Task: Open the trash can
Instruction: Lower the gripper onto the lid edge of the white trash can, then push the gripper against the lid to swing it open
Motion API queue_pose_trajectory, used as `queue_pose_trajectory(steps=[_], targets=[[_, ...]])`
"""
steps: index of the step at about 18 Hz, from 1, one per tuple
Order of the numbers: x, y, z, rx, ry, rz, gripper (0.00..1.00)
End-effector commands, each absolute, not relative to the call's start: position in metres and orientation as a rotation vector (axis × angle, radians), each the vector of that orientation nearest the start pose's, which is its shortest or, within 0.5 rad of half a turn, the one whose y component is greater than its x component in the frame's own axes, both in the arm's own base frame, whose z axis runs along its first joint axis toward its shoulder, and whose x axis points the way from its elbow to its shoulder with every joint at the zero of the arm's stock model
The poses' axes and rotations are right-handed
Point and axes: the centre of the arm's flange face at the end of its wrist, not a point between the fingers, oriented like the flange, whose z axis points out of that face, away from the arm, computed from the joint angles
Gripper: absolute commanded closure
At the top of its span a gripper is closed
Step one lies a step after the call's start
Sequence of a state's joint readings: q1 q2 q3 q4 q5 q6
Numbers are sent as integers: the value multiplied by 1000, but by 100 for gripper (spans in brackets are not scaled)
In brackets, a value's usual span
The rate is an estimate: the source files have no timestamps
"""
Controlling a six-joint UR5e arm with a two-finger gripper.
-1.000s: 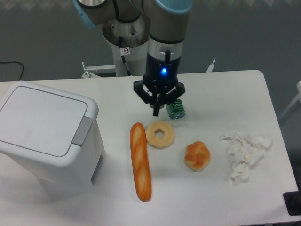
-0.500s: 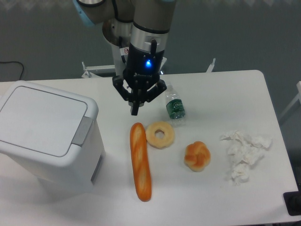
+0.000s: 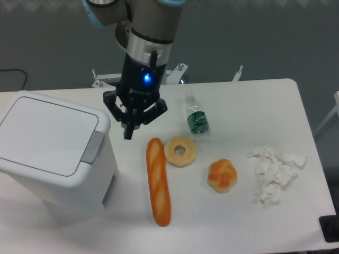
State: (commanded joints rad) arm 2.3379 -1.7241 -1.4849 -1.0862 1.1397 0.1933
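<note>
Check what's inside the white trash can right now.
Can't tell. The large white boxy plastic trash can has its flat lid closed, covering the interior completely. Nothing sits on the lid. The gripper hangs beside the can, near its grey push-button tab.

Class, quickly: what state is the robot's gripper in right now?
Gripper: closed, fingers together, holding nothing, beside the large white boxy plastic trash can.

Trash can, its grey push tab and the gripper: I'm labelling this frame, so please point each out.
trash can (image 3: pixel 45 132), fixed camera, lid centre.
grey push tab (image 3: pixel 94 146), fixed camera, tab middle.
gripper (image 3: pixel 128 135), fixed camera, at fingertips.
</note>
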Motion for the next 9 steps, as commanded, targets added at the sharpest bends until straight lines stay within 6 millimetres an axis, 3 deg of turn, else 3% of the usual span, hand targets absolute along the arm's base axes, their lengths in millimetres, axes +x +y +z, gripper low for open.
queue_pose_trajectory(steps=[9], targets=[[-254, 561, 507, -2515, -544, -267, 100]])
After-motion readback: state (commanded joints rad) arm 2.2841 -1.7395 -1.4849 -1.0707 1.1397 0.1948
